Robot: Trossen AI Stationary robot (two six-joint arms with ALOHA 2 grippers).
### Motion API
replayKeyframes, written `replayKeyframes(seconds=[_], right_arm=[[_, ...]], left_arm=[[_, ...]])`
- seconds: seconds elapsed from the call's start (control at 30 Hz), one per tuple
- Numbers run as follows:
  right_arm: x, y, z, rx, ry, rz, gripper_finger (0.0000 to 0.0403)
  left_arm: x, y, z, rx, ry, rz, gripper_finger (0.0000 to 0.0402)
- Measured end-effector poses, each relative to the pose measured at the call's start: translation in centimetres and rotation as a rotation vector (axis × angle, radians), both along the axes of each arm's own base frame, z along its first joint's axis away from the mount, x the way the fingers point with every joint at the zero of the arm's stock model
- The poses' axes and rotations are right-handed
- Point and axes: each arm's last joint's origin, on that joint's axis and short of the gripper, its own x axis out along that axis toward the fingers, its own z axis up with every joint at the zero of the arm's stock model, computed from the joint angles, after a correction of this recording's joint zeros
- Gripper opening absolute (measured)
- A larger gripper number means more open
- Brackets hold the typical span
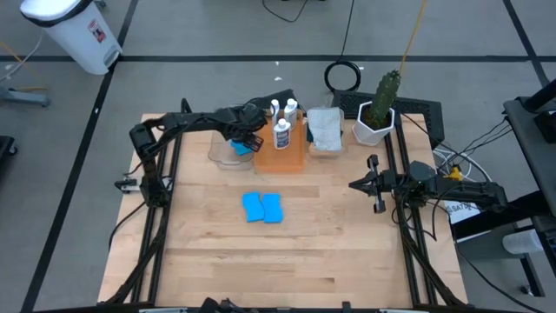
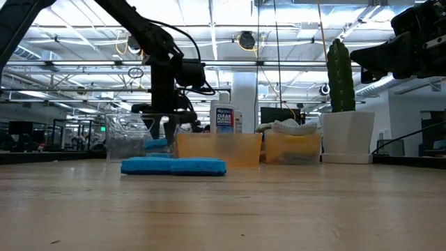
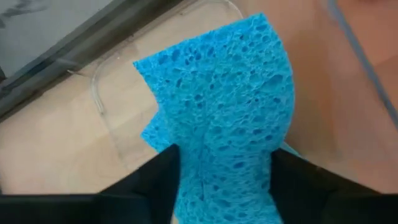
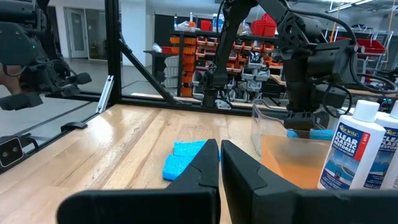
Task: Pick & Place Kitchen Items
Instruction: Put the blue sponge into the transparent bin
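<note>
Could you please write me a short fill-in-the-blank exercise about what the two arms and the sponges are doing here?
1. The left gripper is letting go of a blue ____.
2. It releases it in the ____ bin.
3. ____ sponges lie on the table.
4. The right gripper is ____.

Missing words: sponge; clear; Two; shut

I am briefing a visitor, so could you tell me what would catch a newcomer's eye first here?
Most striking is the bright blue sponge being released by the left gripper into the clear bin at the table's far side. Two more blue sponges lie mid-table, and a green cactus stands far right, beyond the idle right gripper.
</note>
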Motion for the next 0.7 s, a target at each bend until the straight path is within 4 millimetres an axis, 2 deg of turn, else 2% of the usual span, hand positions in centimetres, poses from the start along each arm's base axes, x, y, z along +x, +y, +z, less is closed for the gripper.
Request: replayKeyframes(seconds=[0.17, 0.3, 0.53, 0.7], right_arm=[[0.0, 0.0, 0.0, 0.000, 0.000, 0.000, 0.0000], [0.0, 0.0, 0.0, 0.000, 0.000, 0.000, 0.0000], [0.0, 0.0, 0.0, 0.000, 0.000, 0.000, 0.0000], [0.0, 0.0, 0.0, 0.000, 0.000, 0.000, 0.0000]], left_arm=[[-0.3, 0.4, 0.2, -0.015, 0.018, -0.037, 0.0294], [-0.1, 0.7, 1.3, -0.016, 0.023, -0.045, 0.0330], [0.3, 0.5, 4.5, -0.042, 0.065, -0.060, 0.0346], [1.0, -1.5, 7.6, -0.051, 0.097, -0.113, 0.0347]])
